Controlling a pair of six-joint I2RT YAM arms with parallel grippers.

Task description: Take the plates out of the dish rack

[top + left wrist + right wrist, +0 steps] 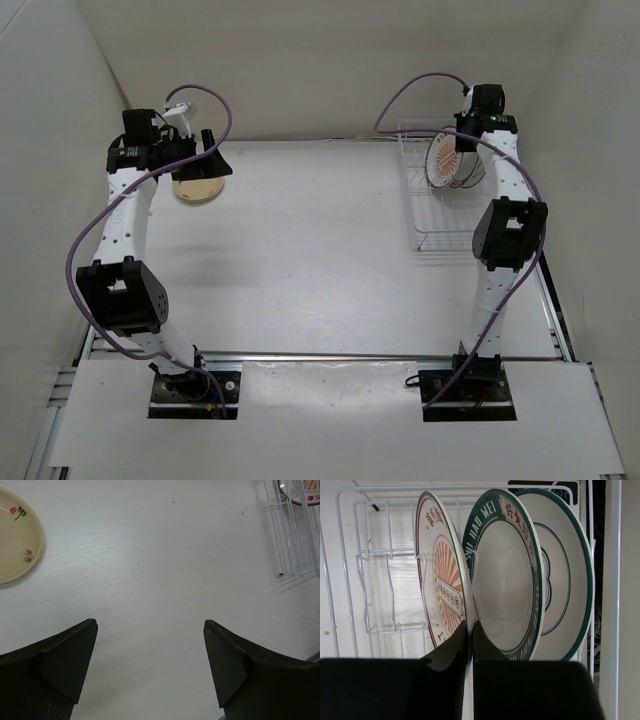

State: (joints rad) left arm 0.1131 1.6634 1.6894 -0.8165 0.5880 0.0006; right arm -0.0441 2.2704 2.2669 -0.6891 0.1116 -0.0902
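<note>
The white wire dish rack stands at the right back of the table. In the right wrist view three plates stand on edge in it: one with an orange rayed centre, and two white ones with dark green rims. My right gripper is shut on the rim of the orange-rayed plate, which also shows in the top view. A cream-tan plate lies flat on the table at the back left. My left gripper is open and empty above the table, just right of that plate.
White walls enclose the table on the left, back and right. The rack's near corner shows at the top right of the left wrist view. Purple cables loop over both arms.
</note>
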